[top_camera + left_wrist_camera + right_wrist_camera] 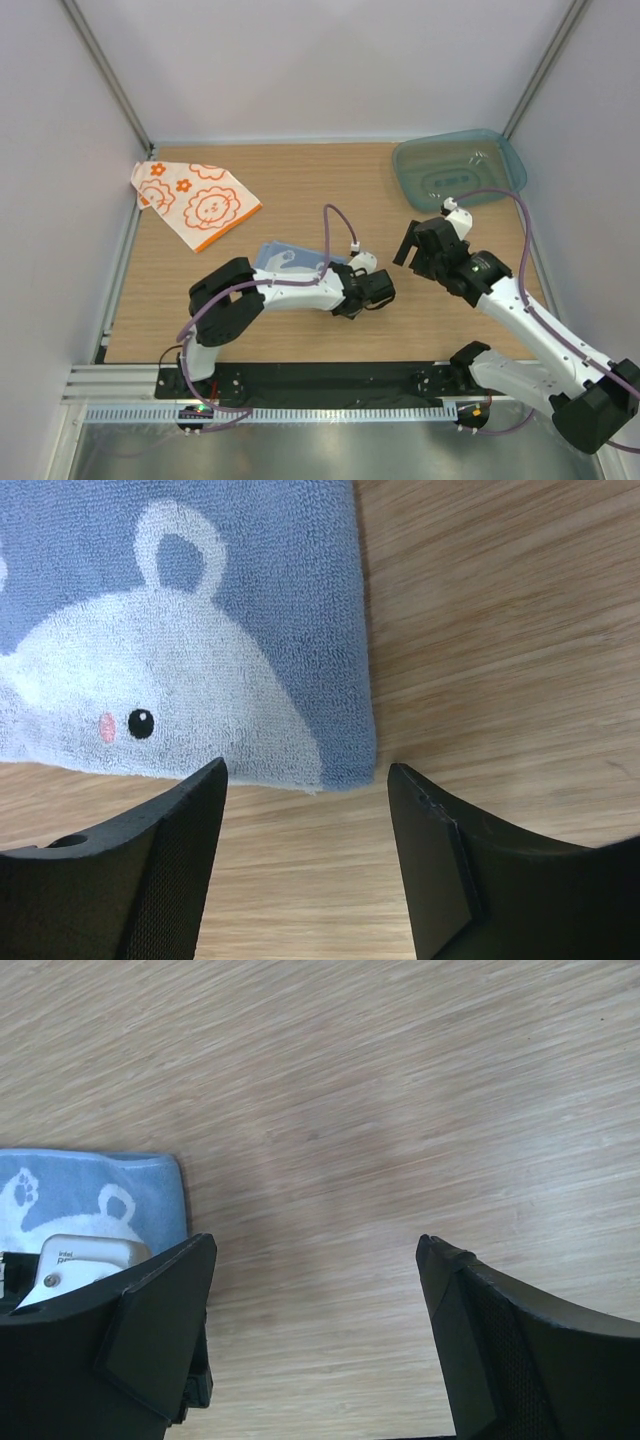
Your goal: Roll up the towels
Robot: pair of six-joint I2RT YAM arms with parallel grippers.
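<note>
Left gripper [305, 772] spread, framing corner of light blue bear-print cloth towel [180, 630]. Right gripper [315, 1248] spread too, over wooden table [400, 1110]. White orange-flower cloth towel [195, 202]: top view only.

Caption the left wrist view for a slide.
Open left claw poised at the corner of the light blue animal-print towel on the wooden table.

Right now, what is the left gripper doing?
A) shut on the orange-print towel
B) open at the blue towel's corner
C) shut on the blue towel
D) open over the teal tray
B: in the left wrist view the left gripper is open, its fingers spread to either side of the blue towel corner, gripping nothing.
</note>
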